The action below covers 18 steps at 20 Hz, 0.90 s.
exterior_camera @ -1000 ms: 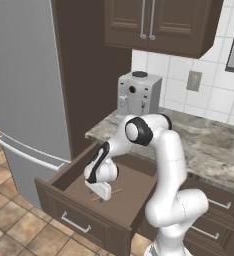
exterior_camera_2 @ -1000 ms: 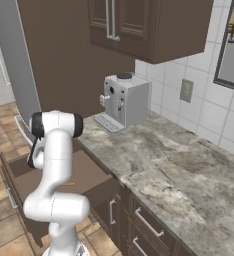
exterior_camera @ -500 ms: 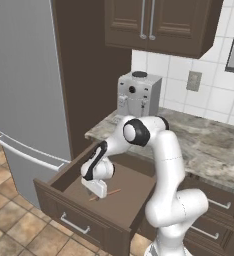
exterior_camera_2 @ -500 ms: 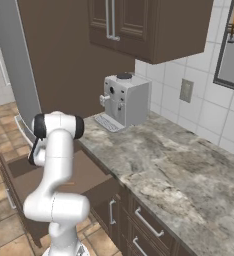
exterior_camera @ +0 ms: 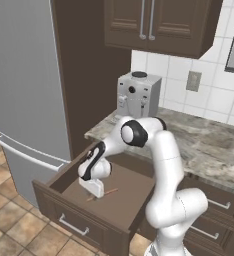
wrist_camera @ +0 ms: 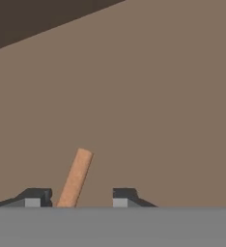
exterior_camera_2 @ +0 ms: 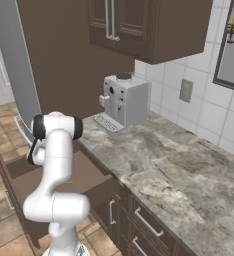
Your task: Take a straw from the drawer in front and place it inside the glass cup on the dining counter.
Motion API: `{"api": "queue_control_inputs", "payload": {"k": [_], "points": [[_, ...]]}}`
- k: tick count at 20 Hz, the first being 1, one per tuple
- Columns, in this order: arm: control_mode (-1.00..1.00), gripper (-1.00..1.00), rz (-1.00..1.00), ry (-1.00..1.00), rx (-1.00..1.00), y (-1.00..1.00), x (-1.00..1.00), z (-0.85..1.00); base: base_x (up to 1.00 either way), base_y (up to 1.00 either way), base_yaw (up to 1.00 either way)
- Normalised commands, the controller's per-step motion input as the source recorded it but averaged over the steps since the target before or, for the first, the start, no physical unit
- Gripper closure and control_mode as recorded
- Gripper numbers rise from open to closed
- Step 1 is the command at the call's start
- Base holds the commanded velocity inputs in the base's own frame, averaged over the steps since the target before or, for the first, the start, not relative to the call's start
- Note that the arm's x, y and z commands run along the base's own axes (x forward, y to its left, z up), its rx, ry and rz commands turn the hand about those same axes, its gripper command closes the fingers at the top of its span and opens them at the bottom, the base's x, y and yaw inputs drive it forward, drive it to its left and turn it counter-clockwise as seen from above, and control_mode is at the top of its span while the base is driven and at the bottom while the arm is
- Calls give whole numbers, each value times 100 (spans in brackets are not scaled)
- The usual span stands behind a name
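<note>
The gripper (exterior_camera: pixel 94 189) is down inside the open drawer (exterior_camera: pixel 120 210), low over its plain brown floor, and in the hand view the straw (wrist_camera: pixel 75 177) lies between the two fingers (wrist_camera: pixel 36 197), much nearer one tip than the other and slanting away from them rather than square across the gap. There is clear floor between the straw and the farther tip, so the fingers stand partly spread with no pinch on the straw; nothing is gripped. In the left base view the straw (exterior_camera: pixel 102 193) pokes out on both sides of the hand, flat on the drawer floor. The step in hand looks like the grasp itself, and doing it well probably means bringing the fingers together slowly so the nearer tip pushes the straw to the middle without rolling it out of the gap (a thin round stick on a smooth floor would roll readily). Staying low enough that the tips catch the straw's body, not its top edge, matters too. A straight lift would then spare it a knock on the drawer front, before any swing towards the tabletop.
</note>
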Motion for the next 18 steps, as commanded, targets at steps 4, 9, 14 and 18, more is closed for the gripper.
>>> {"api": "queue_control_inputs", "payload": {"k": [4, 9, 14, 18], "points": [[-100, -100, 0, -24, -3, -11, -52, -38, 0, 0, 0], [-100, -100, 0, -30, -2, -14, -47, -49, 0, 0, 0], [-100, 100, 0, -24, 0, -15, -26, -67, 0, 0, 0], [-100, 100, -1, -5, 0, -10, 0, -54, 0, 0, 0]]}}
